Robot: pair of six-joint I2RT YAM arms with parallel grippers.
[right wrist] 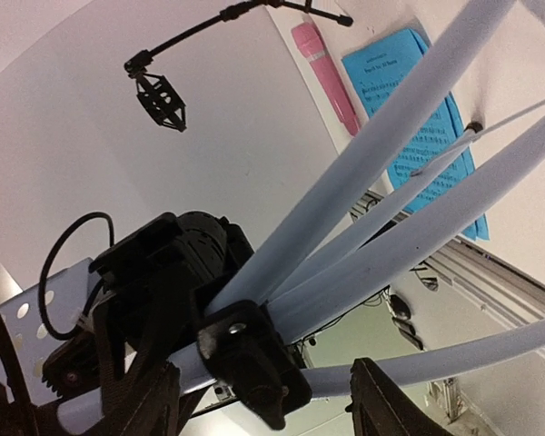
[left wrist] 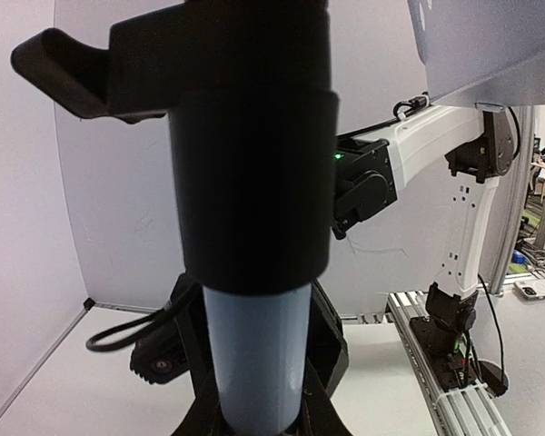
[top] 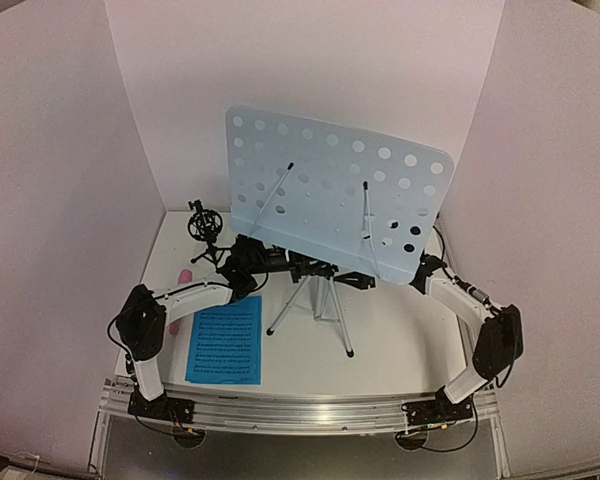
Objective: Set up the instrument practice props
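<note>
The pale-blue perforated music stand (top: 330,190) stands upright at mid-table on its silver tripod legs (top: 335,320). My left gripper (top: 252,265) is shut on the stand's pole (left wrist: 254,345), just below a black collar. My right gripper (top: 420,272) sits by the desk's lower right corner, partly under it. Its jaws stand wide apart, and the tripod's black hub (right wrist: 254,359) shows between them without touching either finger. Blue sheet-music pages (top: 225,340) lie flat at front left. The pink microphone (top: 183,276) lies beside my left arm. Behind it stands the small black tripod mic holder (top: 206,228).
White walls close in the table at the back and on both sides. An aluminium rail (top: 300,410) carrying both arm bases runs along the near edge. The right arm (left wrist: 418,145) shows under the desk in the left wrist view.
</note>
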